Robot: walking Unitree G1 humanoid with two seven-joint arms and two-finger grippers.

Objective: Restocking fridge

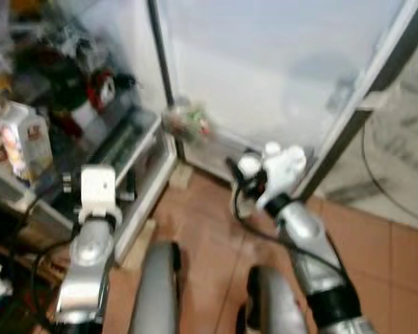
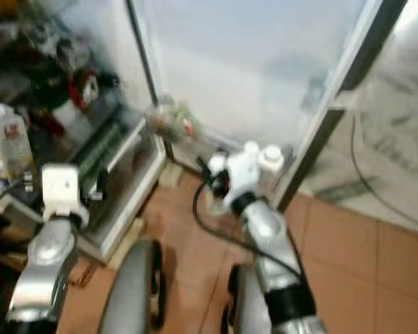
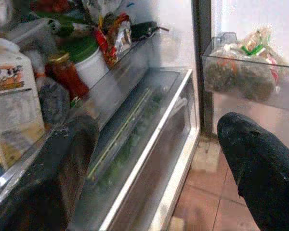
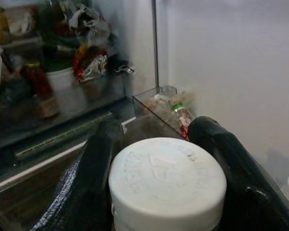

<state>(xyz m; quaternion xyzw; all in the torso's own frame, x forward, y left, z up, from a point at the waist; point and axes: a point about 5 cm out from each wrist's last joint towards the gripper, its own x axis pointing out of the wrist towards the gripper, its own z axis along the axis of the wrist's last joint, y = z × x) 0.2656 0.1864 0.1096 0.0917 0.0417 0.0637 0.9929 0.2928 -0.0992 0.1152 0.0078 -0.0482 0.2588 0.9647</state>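
Open fridge (image 3: 149,144) ahead; right gripper (image 4: 159,159) apparently clamps white-lidded jar (image 4: 167,180), left gripper (image 3: 154,159) spread.

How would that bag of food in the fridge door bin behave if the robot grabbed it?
The bag in the door bin looks like thin clear plastic around lumpy contents, so it would probably be floppy and change shape. The film may slip between the left gripper's smooth black fingers. It looks bulging, perhaps moderately heavy.

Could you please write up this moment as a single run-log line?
scene: fridge open | right gripper: shut on white-lidded container | left gripper: open, empty, facing shelves | milk carton on shelf
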